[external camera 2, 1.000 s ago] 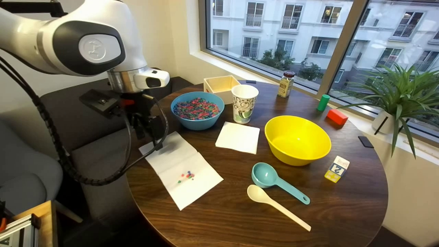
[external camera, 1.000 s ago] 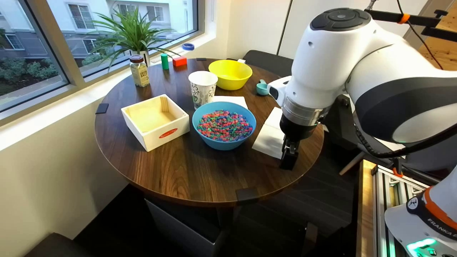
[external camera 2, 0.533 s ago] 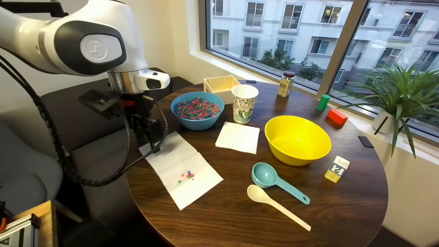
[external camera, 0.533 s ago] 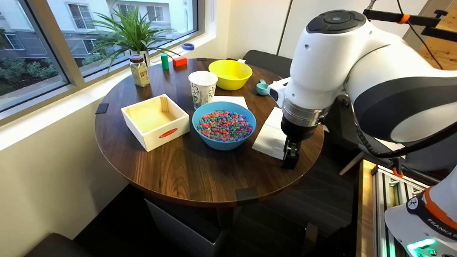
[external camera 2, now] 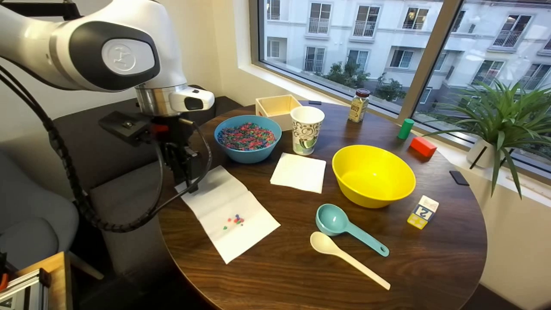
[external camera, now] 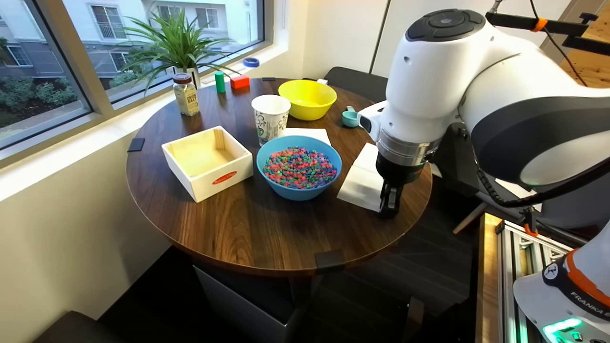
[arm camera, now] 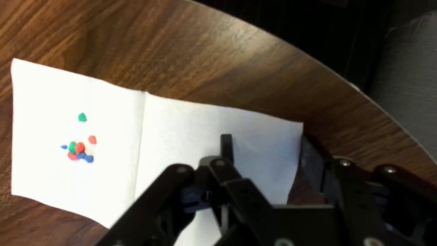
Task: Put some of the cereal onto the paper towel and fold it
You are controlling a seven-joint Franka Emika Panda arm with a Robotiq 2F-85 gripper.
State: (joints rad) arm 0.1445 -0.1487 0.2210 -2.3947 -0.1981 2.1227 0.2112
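we have the jaws parted, the gripper (arm camera: 266, 145) seeming to straddle an end of the unfolded paper towel (arm camera: 184, 136), and if we drag that end instead of lifting it, the loose cereal pieces (arm camera: 80, 147) beyond the crease could scatter.

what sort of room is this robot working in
Probably a sitting or dining nook in a home or office; the pictures don't settle which. A round wooden table stands beside a large window, with a leafy potted plant by the glass.
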